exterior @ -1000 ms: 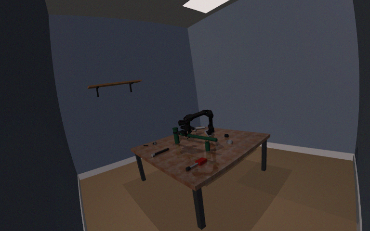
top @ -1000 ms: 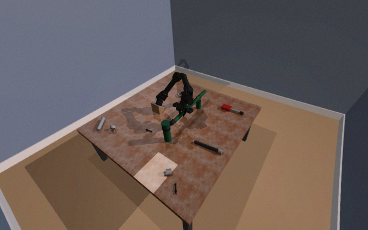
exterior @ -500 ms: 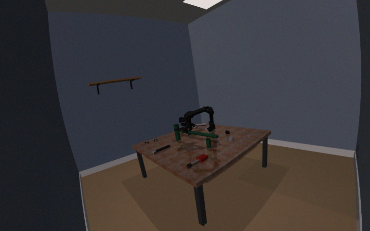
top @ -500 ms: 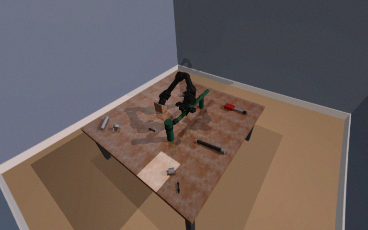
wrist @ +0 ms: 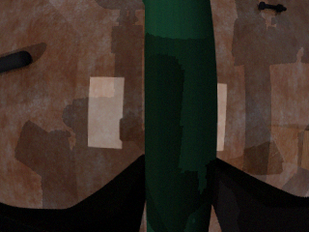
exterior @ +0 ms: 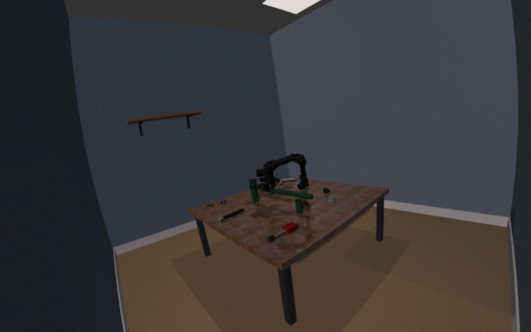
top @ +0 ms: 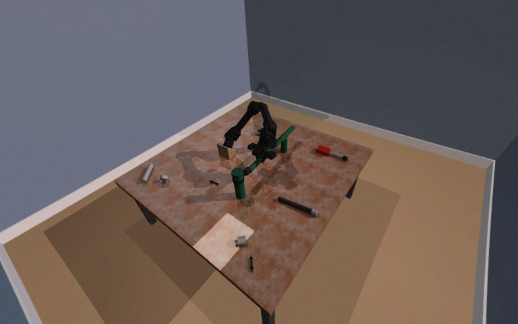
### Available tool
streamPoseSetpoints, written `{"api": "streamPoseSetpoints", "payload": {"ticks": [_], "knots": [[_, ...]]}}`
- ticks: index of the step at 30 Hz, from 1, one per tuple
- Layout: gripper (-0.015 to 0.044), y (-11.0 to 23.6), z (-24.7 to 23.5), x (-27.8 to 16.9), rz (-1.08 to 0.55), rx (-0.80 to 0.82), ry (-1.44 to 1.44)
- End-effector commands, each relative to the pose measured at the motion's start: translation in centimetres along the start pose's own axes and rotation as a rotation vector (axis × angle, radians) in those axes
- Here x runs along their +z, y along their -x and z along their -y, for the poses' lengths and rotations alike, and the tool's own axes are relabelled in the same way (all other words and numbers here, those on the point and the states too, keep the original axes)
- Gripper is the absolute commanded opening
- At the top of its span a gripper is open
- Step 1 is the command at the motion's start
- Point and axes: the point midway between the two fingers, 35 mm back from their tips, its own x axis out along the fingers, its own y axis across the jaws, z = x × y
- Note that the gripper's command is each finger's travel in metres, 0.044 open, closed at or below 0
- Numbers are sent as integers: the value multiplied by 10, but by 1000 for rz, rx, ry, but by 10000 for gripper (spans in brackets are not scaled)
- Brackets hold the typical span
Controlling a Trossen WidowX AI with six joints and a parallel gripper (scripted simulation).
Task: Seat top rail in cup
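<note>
The green top rail (top: 272, 149) (exterior: 291, 193) (wrist: 177, 91) runs level through the loop cap on the small green post (top: 284, 144) (exterior: 299, 205) toward the big green post (top: 239, 189) (exterior: 254, 194). Its near end meets the dark rail-end cup (top: 246, 171) beside the top of the big post; how deep it sits I cannot tell. A dark band (top: 239, 182) rings the big post a little below its cap. My gripper (top: 263, 150) (exterior: 265, 187) (wrist: 176, 160) is shut on the rail, about midway between the posts, with one finger on each side.
A red-handled tool (top: 328, 151) (exterior: 288, 227) lies at the far right. A black rod (top: 297, 206) (exterior: 231, 214) lies near the big post. A grey cylinder (top: 147, 172) and a ring fitting (top: 163, 179) lie at the left. A grey fitting (top: 240, 240) lies in a pale patch of reflected light. A black bolt (top: 251, 263) lies close by.
</note>
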Motion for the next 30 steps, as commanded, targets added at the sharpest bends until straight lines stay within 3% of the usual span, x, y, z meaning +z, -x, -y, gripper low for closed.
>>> {"api": "streamPoseSetpoints", "payload": {"ticks": [1, 30], "knots": [[0, 11, -2, 17, 38, 29, -12], [0, 3, -1, -2, -6, -6, 4]]}}
